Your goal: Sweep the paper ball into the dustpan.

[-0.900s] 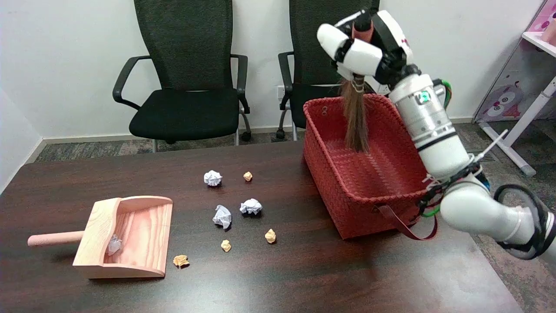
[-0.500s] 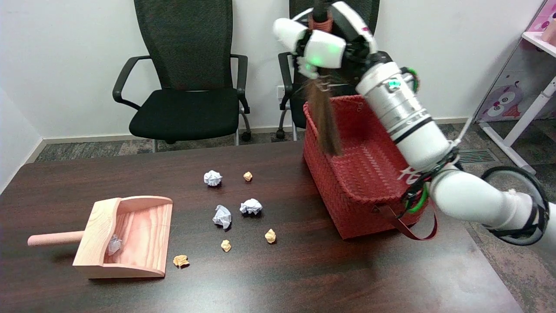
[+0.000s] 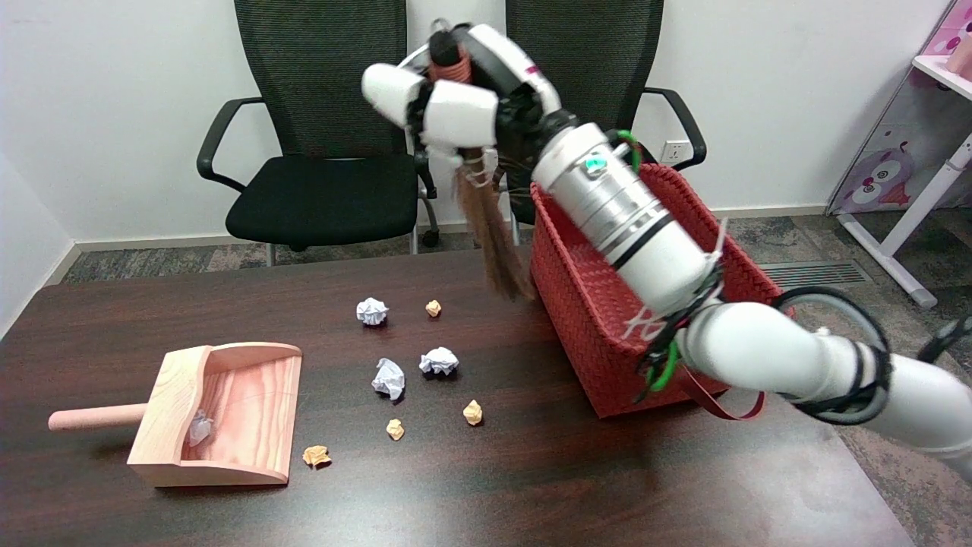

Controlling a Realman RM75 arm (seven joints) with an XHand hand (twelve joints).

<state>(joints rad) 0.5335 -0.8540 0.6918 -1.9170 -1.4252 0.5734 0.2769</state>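
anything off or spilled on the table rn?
Crumpled paper balls, white and tan, lie loose across the table; one ball already lies in the dustpan. Nothing looks damaged. The right hand holds the brush in the air.

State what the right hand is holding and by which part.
The right hand grips a small brush by its handle end, bristles hanging down.

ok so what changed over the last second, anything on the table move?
The right robot hand, holding the brush, swung left: the bristles went from hanging over the inside of the red basket to hanging above the table just left of its rim. Nothing was let go. The dustpan, the paper ball inside it and the paper balls scattered on the table stayed put.
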